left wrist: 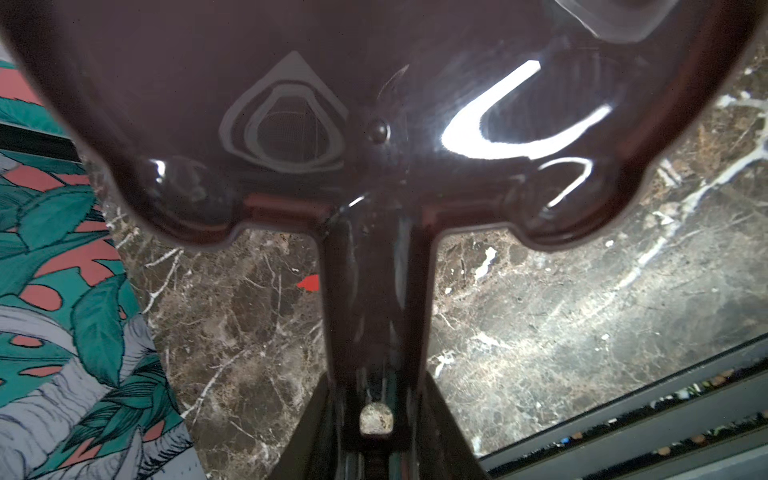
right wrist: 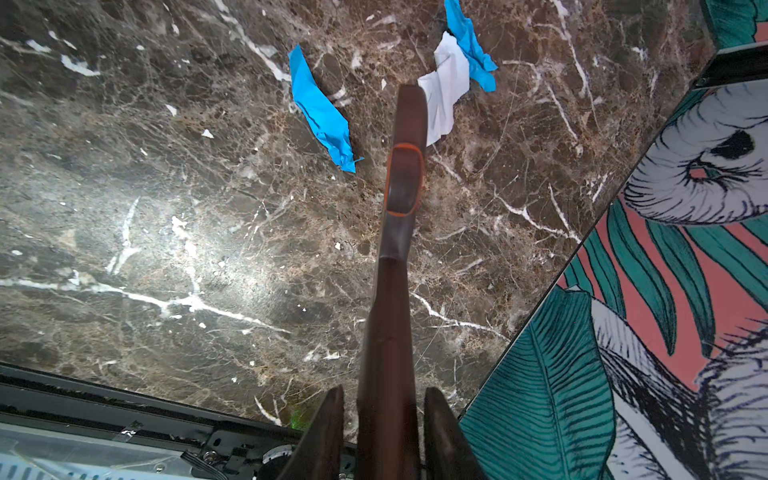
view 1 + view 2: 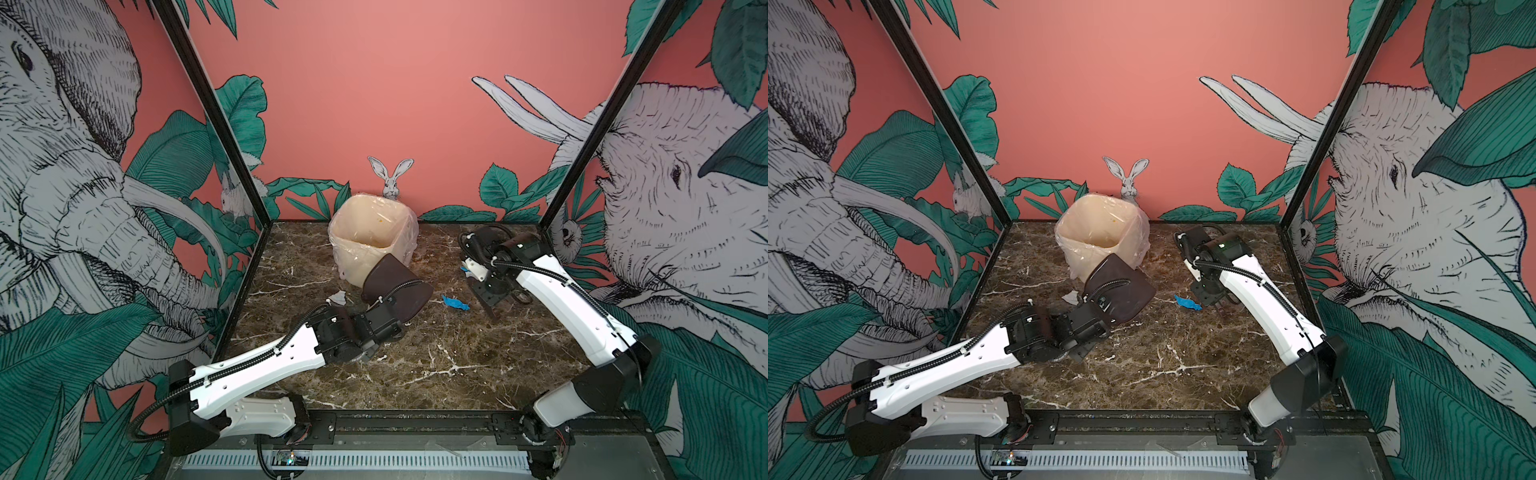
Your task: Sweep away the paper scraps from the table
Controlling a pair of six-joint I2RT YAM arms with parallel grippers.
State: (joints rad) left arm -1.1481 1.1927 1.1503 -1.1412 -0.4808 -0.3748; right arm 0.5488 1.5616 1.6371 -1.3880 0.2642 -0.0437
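**Brown marble table (image 3: 457, 365) carrying loose paper scraps (image 3: 1187, 302)**

The left gripper (image 1: 376, 399) is clamping the stem of a dark brown dustpan (image 3: 395, 286), with its fingers narrow against both sides. It is holding the pan tilted off the table, just beside the cream bin (image 3: 349, 266) standing at the far middle. A white scrap (image 3: 337, 297) is lying just left of the pan, and a red scrap (image 1: 309, 283) is showing on the table beside the stem. At the far right, the right gripper (image 2: 384, 415) is squeezing a slim brown handle (image 2: 399, 199), its fingers narrow around it. A blue scrap (image 2: 322, 112) is lying between the two grippers. A second white scrap (image 2: 444, 95) and a second blue scrap (image 2: 471, 45) are lying touching each other by the handle's tip
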